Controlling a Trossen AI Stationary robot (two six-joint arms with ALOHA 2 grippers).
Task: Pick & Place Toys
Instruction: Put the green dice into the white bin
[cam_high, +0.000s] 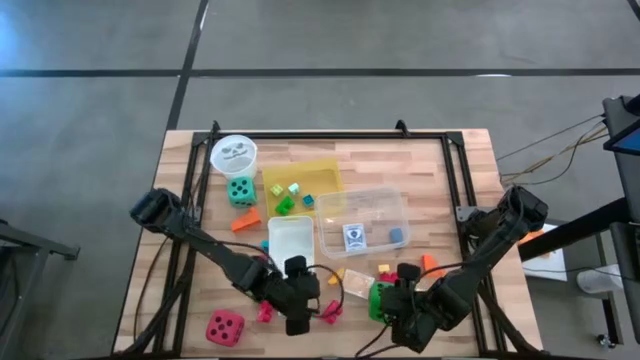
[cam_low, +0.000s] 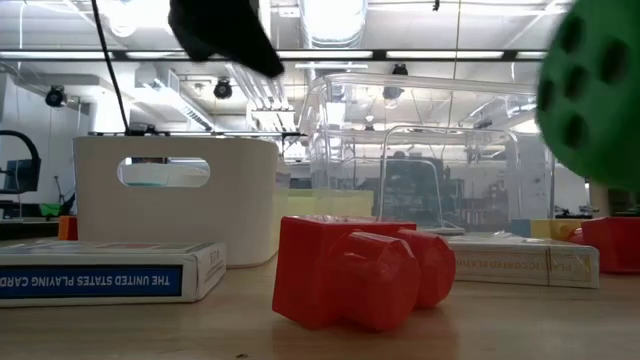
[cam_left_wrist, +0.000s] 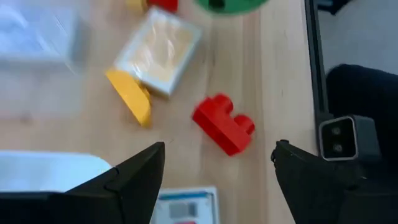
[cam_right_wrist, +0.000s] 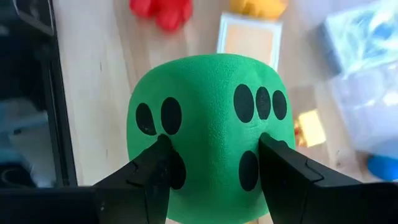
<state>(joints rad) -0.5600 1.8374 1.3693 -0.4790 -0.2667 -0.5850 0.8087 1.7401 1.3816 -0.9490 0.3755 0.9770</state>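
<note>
Here, right hand (cam_right_wrist: 214, 180) grips soft (foam-like) green die (cam_right_wrist: 211, 118).

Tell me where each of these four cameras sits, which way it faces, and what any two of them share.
High view: overhead, looking down at a slant on the table, both arms, clear plastic box.
Low view: at table-top height, facing the room; red block nearest, no gripper clearly shown.
Left wrist view: on the left arm, looking down past the open left gripper at that red block.
Right wrist view: on the right arm; right gripper clamps the green die.
Shared: the green die also shows in the high view and low view.
</note>
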